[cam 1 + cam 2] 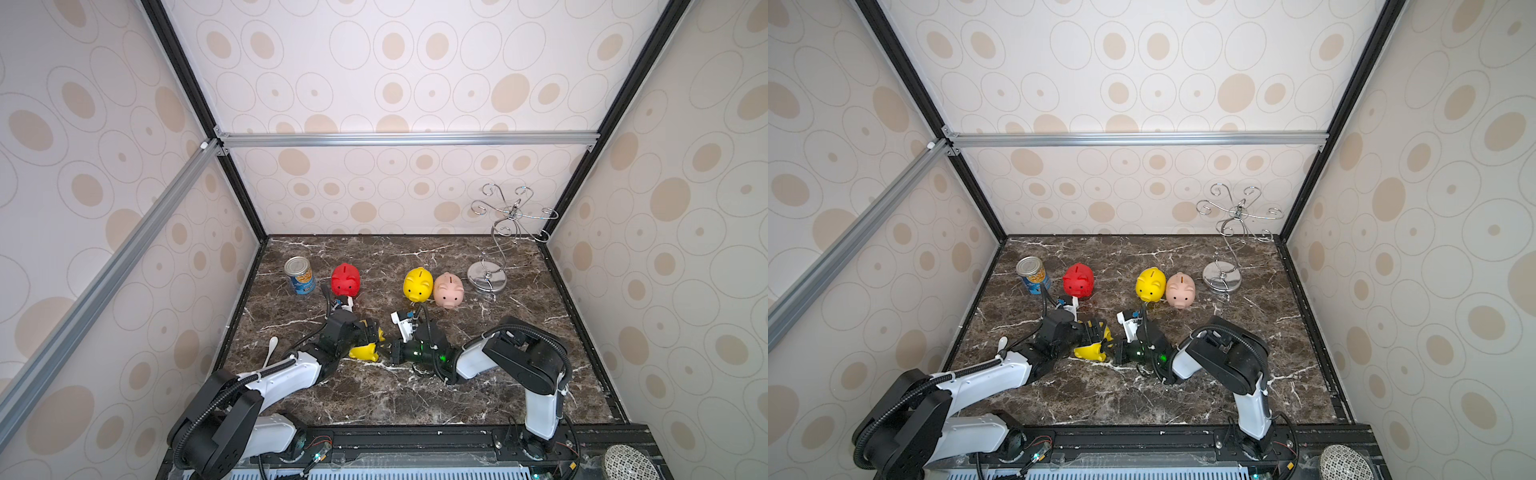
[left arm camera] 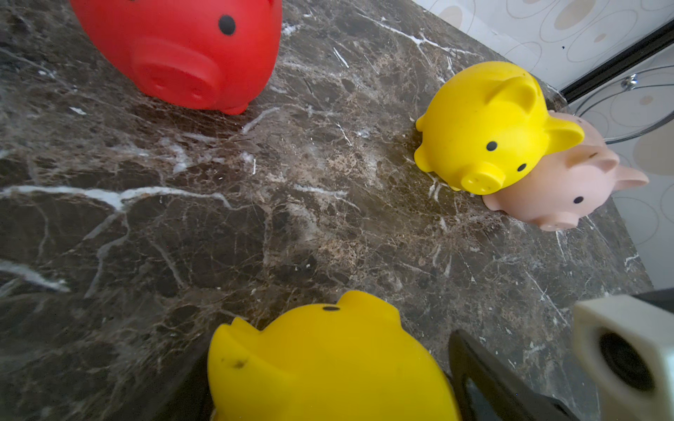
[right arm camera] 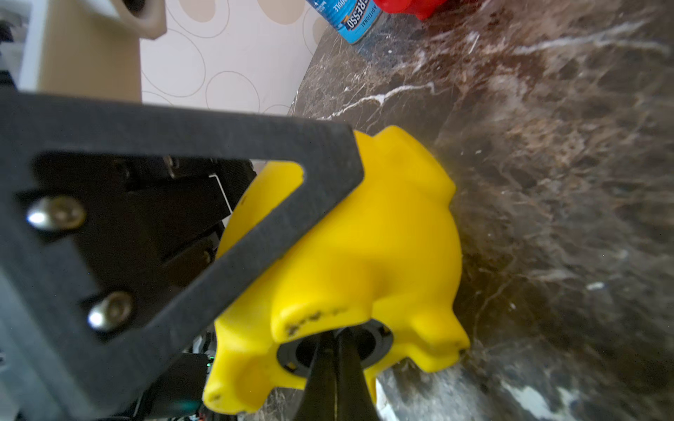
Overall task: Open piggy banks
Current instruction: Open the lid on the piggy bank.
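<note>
A yellow piggy bank (image 1: 363,351) (image 1: 1090,352) lies tipped on its side on the marble top, with my left gripper (image 1: 368,338) holding its body (image 2: 328,364). Its belly (image 3: 346,262) faces my right gripper (image 1: 384,351) (image 3: 330,337), which is shut, its tips pushed into the hollow of the black round plug (image 3: 379,340). Whether they pinch anything inside is hidden. Three more piggy banks stand upright further back: a red one (image 1: 345,279) (image 2: 175,51), a yellow one (image 1: 417,284) (image 2: 481,127) and a pale pink one (image 1: 449,290) (image 2: 561,189) touching it.
A blue-labelled tin can (image 1: 300,275) stands left of the red pig. A chrome wire stand (image 1: 487,278) rises at the back right. A white spoon (image 1: 272,347) lies by the left arm. Patterned walls close in three sides.
</note>
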`<state>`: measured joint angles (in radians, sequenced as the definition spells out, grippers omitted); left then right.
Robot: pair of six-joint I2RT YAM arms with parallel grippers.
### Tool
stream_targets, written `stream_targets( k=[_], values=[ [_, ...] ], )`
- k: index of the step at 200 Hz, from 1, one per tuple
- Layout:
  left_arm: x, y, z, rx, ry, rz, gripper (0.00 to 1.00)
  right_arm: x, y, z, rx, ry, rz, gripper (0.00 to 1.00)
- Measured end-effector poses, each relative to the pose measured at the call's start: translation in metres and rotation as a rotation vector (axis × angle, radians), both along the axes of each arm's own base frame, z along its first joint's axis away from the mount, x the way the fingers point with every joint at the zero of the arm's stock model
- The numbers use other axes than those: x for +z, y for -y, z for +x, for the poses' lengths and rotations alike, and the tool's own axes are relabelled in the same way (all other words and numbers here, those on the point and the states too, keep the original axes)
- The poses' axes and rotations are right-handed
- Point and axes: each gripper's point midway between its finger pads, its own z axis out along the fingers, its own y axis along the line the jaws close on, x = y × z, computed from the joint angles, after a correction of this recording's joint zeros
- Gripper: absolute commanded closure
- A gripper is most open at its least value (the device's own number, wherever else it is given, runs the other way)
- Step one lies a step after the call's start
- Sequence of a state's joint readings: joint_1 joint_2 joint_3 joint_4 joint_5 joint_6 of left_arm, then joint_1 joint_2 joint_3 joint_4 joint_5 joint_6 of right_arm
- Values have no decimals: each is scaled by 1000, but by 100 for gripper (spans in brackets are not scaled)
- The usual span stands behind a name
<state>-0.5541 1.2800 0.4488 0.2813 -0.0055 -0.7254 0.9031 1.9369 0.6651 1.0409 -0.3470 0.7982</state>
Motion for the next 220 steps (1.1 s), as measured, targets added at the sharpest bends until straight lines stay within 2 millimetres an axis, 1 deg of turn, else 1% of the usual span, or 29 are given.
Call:
stream_targets(
  k=[40, 97, 130, 220],
  values=[
    [0, 1, 3, 1, 7, -6, 6, 1, 1, 3, 16, 189, -71, 100],
    [0, 5, 6, -24, 0, 5, 6, 1, 1, 3, 21, 558, -287, 100],
    [-1, 9, 8, -47, -12, 19, 6, 1, 2, 4, 6, 728, -396, 100],
    [-1, 16, 10, -140, -40, 50, 6, 0, 1, 1, -49, 1008, -558, 100]
  ],
)
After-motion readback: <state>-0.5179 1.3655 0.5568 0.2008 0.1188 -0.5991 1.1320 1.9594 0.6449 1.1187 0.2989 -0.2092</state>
